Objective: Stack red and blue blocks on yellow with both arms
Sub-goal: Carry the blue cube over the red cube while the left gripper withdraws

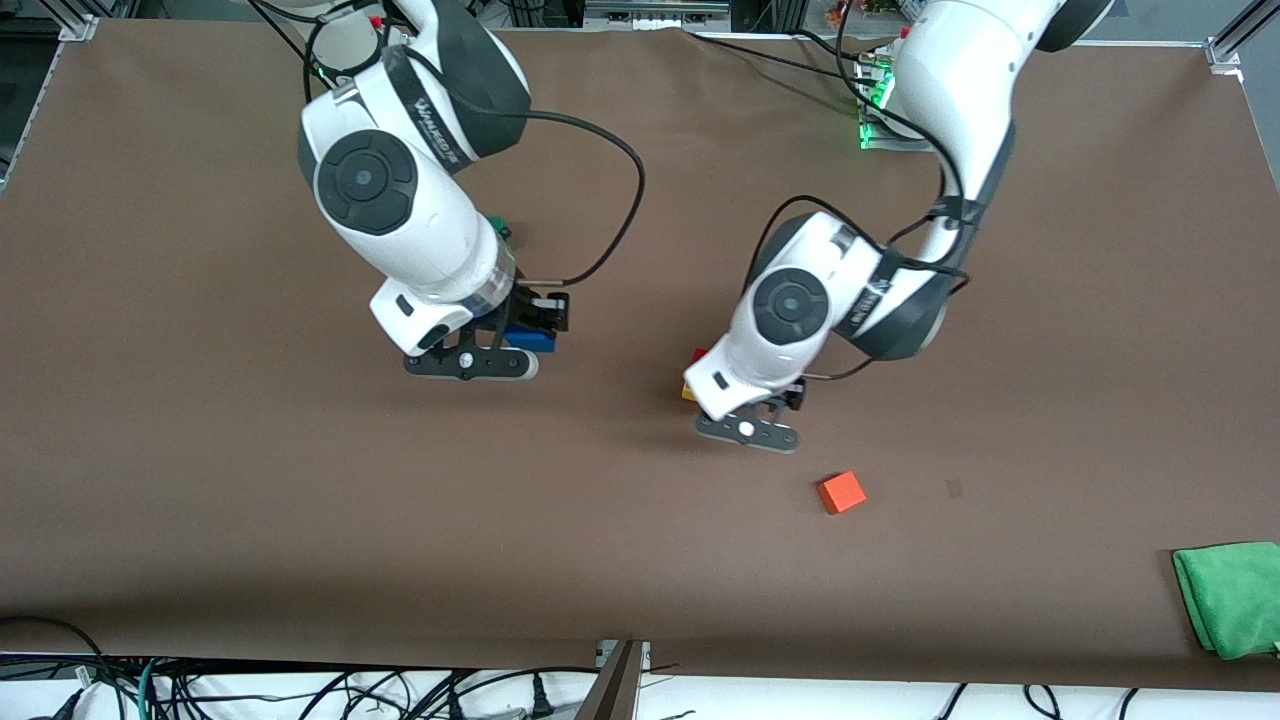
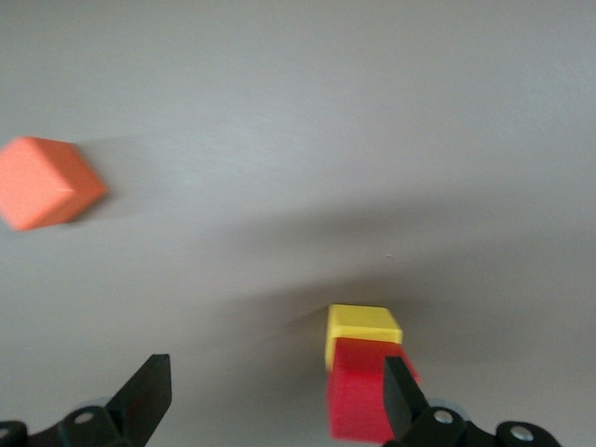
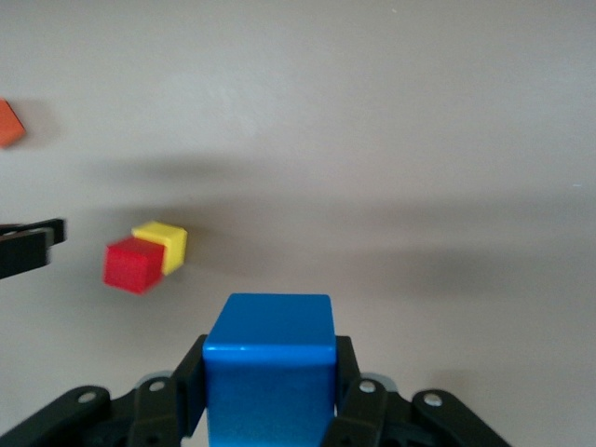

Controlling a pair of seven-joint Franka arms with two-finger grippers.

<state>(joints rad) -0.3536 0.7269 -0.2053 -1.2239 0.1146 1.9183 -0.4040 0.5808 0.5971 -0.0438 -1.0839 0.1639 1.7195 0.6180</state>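
Matt brown table (image 1: pixel 200 480), soft green cloth (image 1: pixel 1228 596), glossy white plastic arm shells (image 1: pixel 420 225), matt blue block (image 3: pixel 270 358).

The left claw (image 2: pixel 270 391), fingers spread, hangs just beside the red block (image 2: pixel 365 396) stacked on the yellow block (image 2: pixel 361 326), crowding the room above them. Bare surface (image 1: pixel 620 520) separates this stack from the right claw (image 3: pixel 270 396) gripping the blue block (image 3: pixel 270 368). The orange-red cube (image 1: pixel 841 492) lies apart.

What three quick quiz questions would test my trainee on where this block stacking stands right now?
1. True or false: the right gripper holds the blue block.
2. Which block sits on the yellow block? A orange, B red, C blue.
3. Fill in: the left gripper is ____.

Key: 1 true. 2 B, the red block. 3 open, around nothing, beside the stack.
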